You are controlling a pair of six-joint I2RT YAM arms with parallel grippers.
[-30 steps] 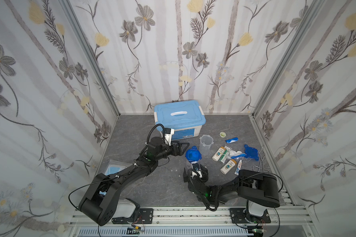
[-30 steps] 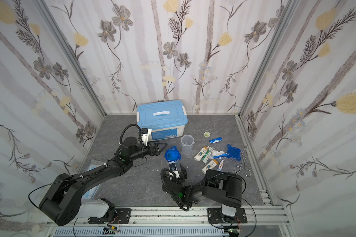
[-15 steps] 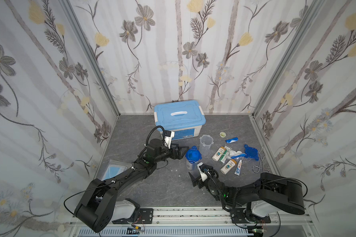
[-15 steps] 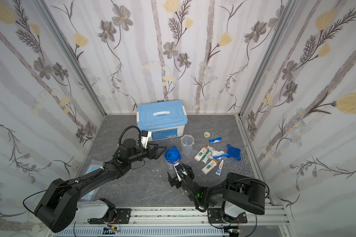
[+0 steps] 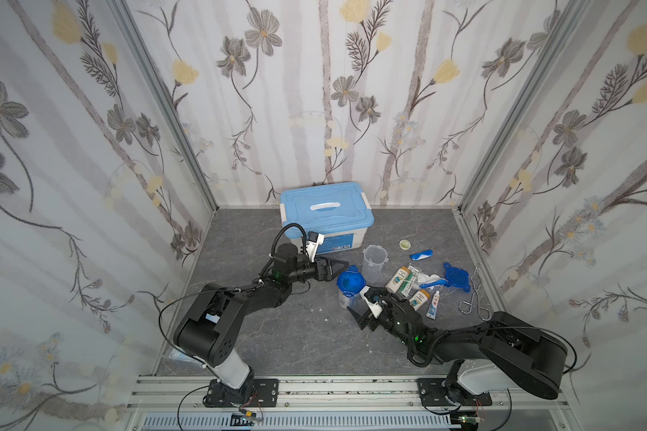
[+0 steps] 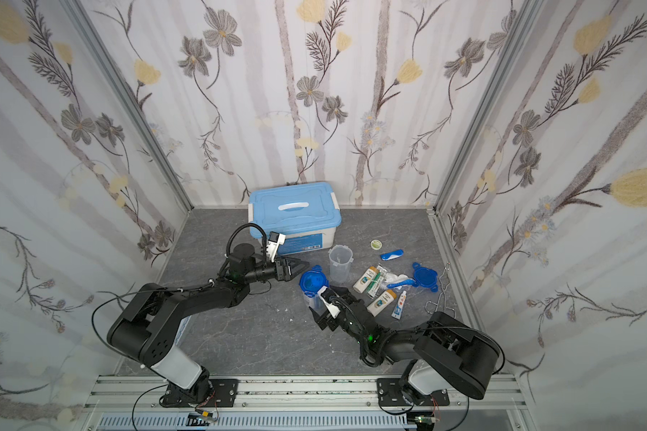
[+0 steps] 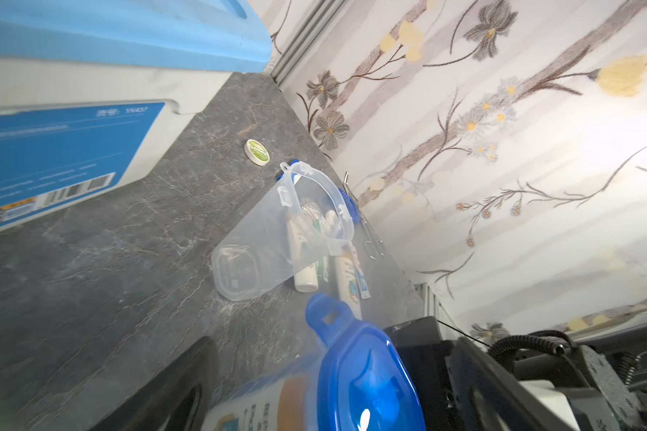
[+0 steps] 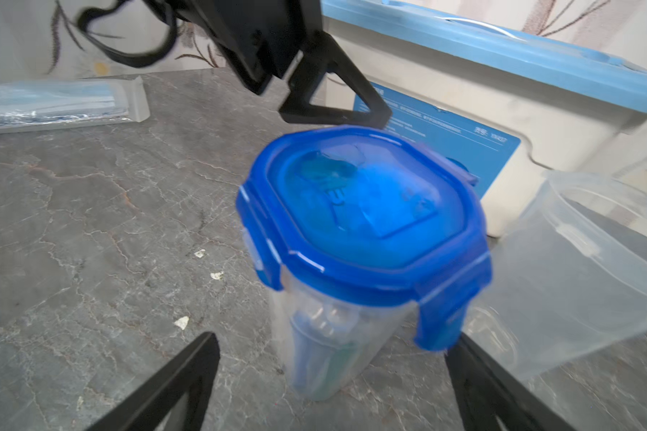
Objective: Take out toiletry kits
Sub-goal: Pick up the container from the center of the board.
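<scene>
A translucent cup with a blue tabbed lid [image 5: 350,282] [image 6: 313,280] stands upright on the grey floor, with bottles and a toothbrush inside. My right gripper [image 8: 331,377] [image 5: 355,304] is open, low, with its fingers on either side of the cup's base and not touching it. My left gripper [image 7: 325,392] [image 5: 338,270] is open at lid height, just behind the cup. An empty lidless cup [image 5: 374,261] [image 7: 277,239] stands beside it. Cream bottles [image 5: 398,280], a toothpaste tube [image 5: 433,304], a blue toothbrush [image 5: 432,285] and a loose blue lid [image 5: 456,277] lie to the right.
The large white box with a light-blue lid [image 5: 325,216] stands at the back, close behind the left gripper. A clear bag of face masks [image 8: 53,100] lies at the left. Metal tongs [image 5: 475,294] and a small green tin [image 5: 404,244] sit near the right wall.
The right arm has swung its elbow out to the right while its gripper stayed at the lidded cup. The left gripper has edged closer to the lid.
</scene>
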